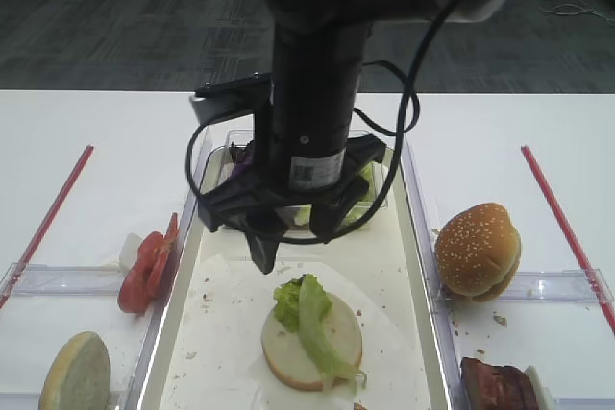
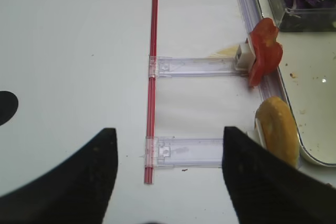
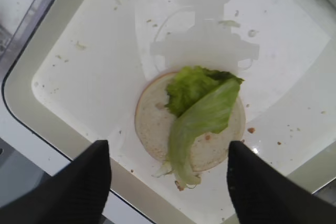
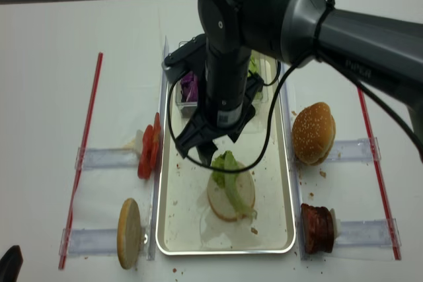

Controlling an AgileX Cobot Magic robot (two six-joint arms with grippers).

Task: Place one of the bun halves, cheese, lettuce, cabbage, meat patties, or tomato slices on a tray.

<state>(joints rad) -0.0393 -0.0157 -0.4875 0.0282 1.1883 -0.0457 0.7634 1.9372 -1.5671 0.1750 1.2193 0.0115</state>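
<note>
Right pincer (image 3: 168, 182): jaws spread wide, nothing between them; hangs above the tray, pointing down.
Bun half, on tray (image 3: 189, 124): directly below the pincer, flat face up, resting on the tray floor.
Lettuce (image 3: 202, 111): a long strip laid across that bun half, ruffled end at its far edge; clear of both jaws.
Tray (image 1: 413, 237): under the pincer, its floor specked with crumbs.
Progress: by the look of it, bun base and one leaf are placed; cheese is not seen anywhere.
Tomato slices (image 1: 146, 271): left of the pincer, propped on edge outside the tray rim; not yet placed.
Second bun half (image 1: 75, 373): left and nearer the front than the pincer, outside the tray.
Meat patties (image 4: 317, 228): right of the pincer, off the tray.
Sesame bun (image 1: 478, 249): right, just beyond the tray rim.
Cabbage (image 4: 189, 87): behind the pincer, in a clear tub at the tray's far end.
Left pincer (image 2: 168, 166): well away to the left over bare table, open and empty.
</note>
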